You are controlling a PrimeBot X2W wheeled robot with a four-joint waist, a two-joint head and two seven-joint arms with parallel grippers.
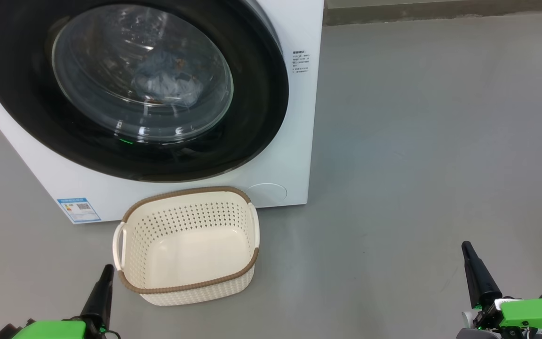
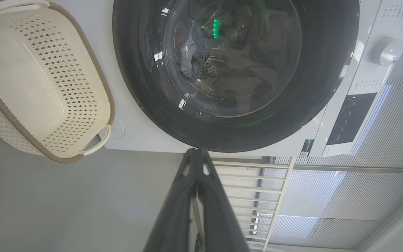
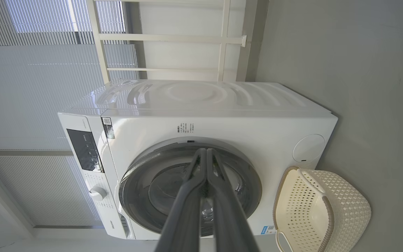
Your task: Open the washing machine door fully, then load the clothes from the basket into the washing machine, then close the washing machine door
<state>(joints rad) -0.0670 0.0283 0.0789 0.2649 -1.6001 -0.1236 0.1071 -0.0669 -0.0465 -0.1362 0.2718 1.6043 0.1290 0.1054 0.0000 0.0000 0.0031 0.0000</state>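
Note:
The white washing machine (image 1: 294, 155) fills the upper left of the head view, its round black-rimmed door (image 1: 21, 94) shut flat against the front. Through the glass, pale blue and printed clothes (image 1: 167, 82) lie inside the drum. The cream basket (image 1: 127, 245) with a brown rim stands on the floor in front of the washer with nothing in it. My left gripper (image 1: 107, 269) is shut, low beside the basket's left corner. My right gripper (image 1: 467, 246) is shut, far off to the right above bare floor. Both wrist views look at the machine (image 2: 131, 134) (image 3: 222, 119) and basket (image 2: 30, 87) (image 3: 345, 206).
Grey floor (image 1: 417, 141) spreads wide to the right of the washer. A wall base runs along the top edge. The wrist views show window blinds (image 3: 47, 70) and a white frame (image 3: 159, 36) beside the machine, plus its control panel (image 2: 345, 119).

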